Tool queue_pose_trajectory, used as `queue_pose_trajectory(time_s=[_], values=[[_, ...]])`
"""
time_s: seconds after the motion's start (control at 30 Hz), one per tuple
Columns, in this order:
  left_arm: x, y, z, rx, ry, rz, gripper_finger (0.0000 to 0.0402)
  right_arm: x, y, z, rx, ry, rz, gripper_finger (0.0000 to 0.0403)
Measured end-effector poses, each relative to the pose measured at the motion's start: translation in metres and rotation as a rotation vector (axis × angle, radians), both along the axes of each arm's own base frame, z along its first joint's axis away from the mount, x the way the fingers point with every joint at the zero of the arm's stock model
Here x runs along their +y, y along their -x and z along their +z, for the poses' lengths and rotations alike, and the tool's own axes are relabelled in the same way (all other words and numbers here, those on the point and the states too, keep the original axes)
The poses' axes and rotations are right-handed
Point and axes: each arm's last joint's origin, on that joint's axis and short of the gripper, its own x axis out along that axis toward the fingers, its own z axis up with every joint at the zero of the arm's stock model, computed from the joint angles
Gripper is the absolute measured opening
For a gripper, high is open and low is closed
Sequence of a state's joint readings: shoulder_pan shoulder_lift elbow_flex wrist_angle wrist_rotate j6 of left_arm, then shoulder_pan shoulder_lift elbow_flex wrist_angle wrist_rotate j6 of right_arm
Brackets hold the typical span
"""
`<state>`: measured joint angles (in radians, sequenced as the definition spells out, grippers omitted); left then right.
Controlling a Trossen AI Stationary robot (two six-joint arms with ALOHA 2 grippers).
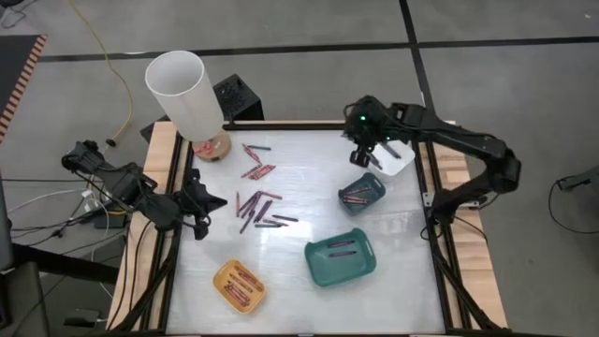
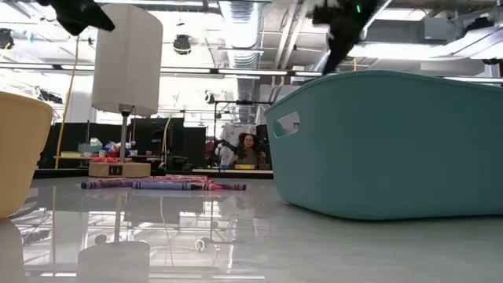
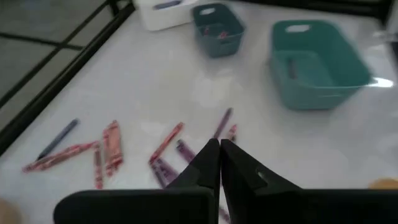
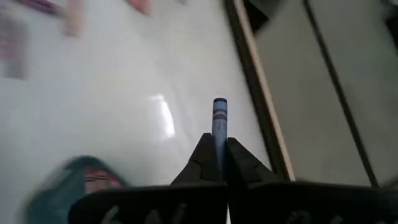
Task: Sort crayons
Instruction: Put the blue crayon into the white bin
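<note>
A white table (image 1: 299, 290) seen from above holds two dark robot arms and scattered crayons (image 1: 257, 208).

The right gripper (image 4: 219, 144) hangs above the far right part of the table. Its two fingers are pressed together on a blue crayon (image 4: 219, 118), which sticks straight out past the fingertips. Just under and beside this gripper sits a white tray (image 1: 397, 159). A small dark teal tray (image 1: 361, 192) with several reddish crayons inside lies a little nearer the table's centre from it. A larger teal tray (image 1: 341, 259) with a few crayons in it sits farther off, toward the near edge.

The left gripper (image 3: 219, 151) is at the left side of the table. Its fingers are closed tip to tip, and no crayon shows between them. The main loose pile of red, pink, purple and dark crayons lies on the table just ahead of its fingertips; a second, smaller cluster (image 1: 256, 164) lies farther away from it, toward the far edge. A yellow tray (image 1: 240, 285) holding reddish crayons sits near this gripper, toward the near edge of the table.

A lamp with a tall white shade (image 1: 182, 94) stands at the far left corner, beyond the left gripper.
</note>
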<state>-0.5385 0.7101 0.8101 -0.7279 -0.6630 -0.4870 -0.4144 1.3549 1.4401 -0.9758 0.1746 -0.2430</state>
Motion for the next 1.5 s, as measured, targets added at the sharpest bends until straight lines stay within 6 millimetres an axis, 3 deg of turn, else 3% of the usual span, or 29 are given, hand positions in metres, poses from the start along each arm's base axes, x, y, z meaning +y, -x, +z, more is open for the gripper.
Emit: queue_pose_trajectory(time_s=[0.2,0.33,0.67,1.27,1.5], values=[[0.006,0.010,0.008,-0.062,0.024,-0.033,0.0000,-0.019,0.022,-0.044,0.045,0.025,-0.171,0.0002],[0.010,0.017,0.002,-0.098,0.031,-0.028,0.0000,-0.026,0.031,-0.064,0.082,0.013,-0.223,0.0002],[0.018,0.030,-0.044,-0.118,0.133,0.039,0.0000,-0.040,0.042,-0.078,0.069,-0.049,-0.376,0.0002],[0.031,0.051,-0.080,-0.120,0.238,0.131,0.0000,-0.044,0.049,-0.121,0.085,-0.062,-0.401,0.0002],[0.032,0.051,-0.098,-0.112,0.271,0.178,0.0000,-0.051,0.058,-0.133,0.055,-0.104,-0.517,0.0015]])
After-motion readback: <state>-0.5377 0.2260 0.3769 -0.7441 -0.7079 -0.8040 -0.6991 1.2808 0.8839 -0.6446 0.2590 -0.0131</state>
